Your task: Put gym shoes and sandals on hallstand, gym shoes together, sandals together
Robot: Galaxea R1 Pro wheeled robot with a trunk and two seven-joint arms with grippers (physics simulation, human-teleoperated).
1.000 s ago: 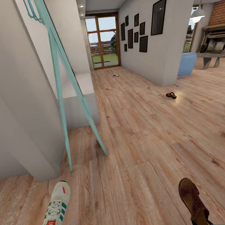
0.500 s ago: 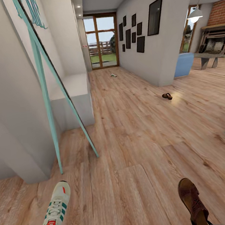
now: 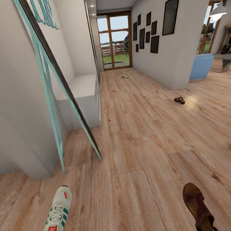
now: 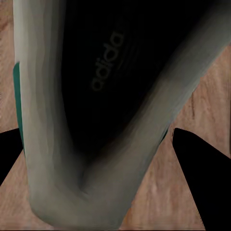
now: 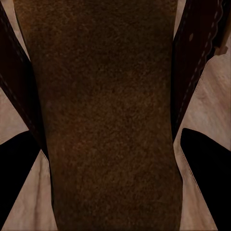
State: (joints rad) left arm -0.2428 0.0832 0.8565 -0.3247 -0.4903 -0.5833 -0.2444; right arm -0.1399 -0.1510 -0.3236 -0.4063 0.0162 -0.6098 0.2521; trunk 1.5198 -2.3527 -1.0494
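At the lower left of the head view I carry one white gym shoe (image 3: 56,218) with green stripes; the left wrist view looks into its dark opening (image 4: 96,96), and my left gripper (image 4: 103,161) is shut on it. A brown sandal (image 3: 198,206) is carried at the lower right, and my right gripper (image 5: 108,161) is shut on its footbed (image 5: 106,115). The other sandal (image 3: 179,100) lies on the corridor floor (image 3: 140,145) at mid right. Far down the corridor, near the glass door, lies the second gym shoe (image 3: 124,76). The grey hallstand (image 3: 81,87) stands against the left wall ahead.
A teal frame (image 3: 52,101) leans against the left wall between me and the hallstand, its feet on the floor. A grey wall corner (image 3: 11,117) juts out at near left. A blue armchair (image 3: 200,66) sits past the right wall's corner.
The whole head view has shifted: the camera moved to the right and turned a little left, so the door and hallstand sit further right. Both held shoes stay in the same place.
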